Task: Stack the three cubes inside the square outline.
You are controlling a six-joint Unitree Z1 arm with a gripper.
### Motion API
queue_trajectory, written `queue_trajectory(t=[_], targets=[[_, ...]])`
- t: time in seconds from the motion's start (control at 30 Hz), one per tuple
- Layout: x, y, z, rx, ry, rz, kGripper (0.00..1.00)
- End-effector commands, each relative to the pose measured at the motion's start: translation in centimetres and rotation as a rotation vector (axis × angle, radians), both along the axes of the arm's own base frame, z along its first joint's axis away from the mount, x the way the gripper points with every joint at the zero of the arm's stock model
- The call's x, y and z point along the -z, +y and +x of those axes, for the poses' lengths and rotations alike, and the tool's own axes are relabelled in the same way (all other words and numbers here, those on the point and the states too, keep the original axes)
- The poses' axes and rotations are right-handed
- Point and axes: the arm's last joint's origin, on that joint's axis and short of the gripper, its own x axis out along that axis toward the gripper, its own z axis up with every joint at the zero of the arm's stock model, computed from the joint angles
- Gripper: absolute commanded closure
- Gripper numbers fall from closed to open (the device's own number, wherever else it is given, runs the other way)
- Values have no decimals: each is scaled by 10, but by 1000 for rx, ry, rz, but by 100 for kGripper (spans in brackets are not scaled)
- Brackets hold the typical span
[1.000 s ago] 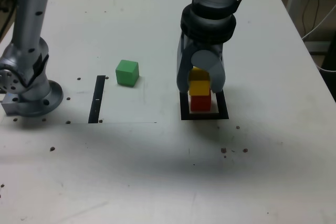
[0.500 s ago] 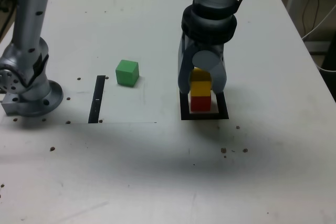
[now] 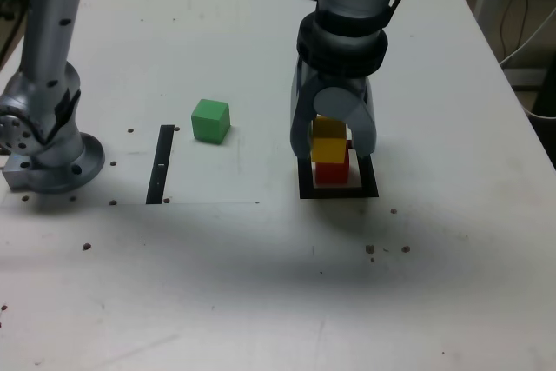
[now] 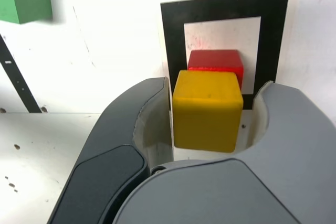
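The gripper (image 3: pixel 333 141) points down over the square outline (image 3: pixel 369 190), its 2 grey jaws spread to either side of the yellow cube (image 3: pixel 329 150). In the wrist view a gap shows between the yellow cube (image 4: pixel 207 109) and one jaw, while the other jaw sits at or just off the cube's opposite face; I cannot tell whether it touches. This reads as a release: the cube rests on its own, not pinched.

The yellow cube sits on the red cube (image 3: pixel 331 171), which stands on the pale centre of the outline. The wrist view shows the red cube (image 4: pixel 216 59) peeking out behind the yellow one, so the 2 are slightly offset rather than flush. The overlap looks ample, and the stack seems stable enough to carry another block. The jaws straddle the stack closely, so a straight lift is probably the safest exit; a sideways drift could knock the top cube.

The outline lies on the white table (image 3: pixel 261 284), toward the exterior view's right of centre. The green cube (image 3: pixel 210 120) sits alone on the table well apart from the stack, to the exterior view's left, between the narrow black strip (image 3: pixel 161 164) and the stack. It is the 1 cube left to stack, so 2 of 3 are in place. The arm's base (image 3: pixel 48 149) stands near the table's left edge in the exterior view.
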Motion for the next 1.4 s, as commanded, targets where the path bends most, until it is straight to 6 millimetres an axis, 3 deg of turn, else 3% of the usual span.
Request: queue_trajectory(t=[0.0, 0.23, 0.47, 0.6, 0.77, 1.17, 1.37], targets=[[-4, 1, -1, -1, -11, 2, 1], [-20, 3, -11, -1, -45, -2, 1], [-51, 9, -44, 16, -68, 25, 1], [-58, 16, -60, 61, -36, 52, 1], [-52, 31, -79, 133, 36, 57, 1], [-22, 102, -146, 81, 209, 29, 1], [4, 119, -157, 51, 194, -7, 1]])
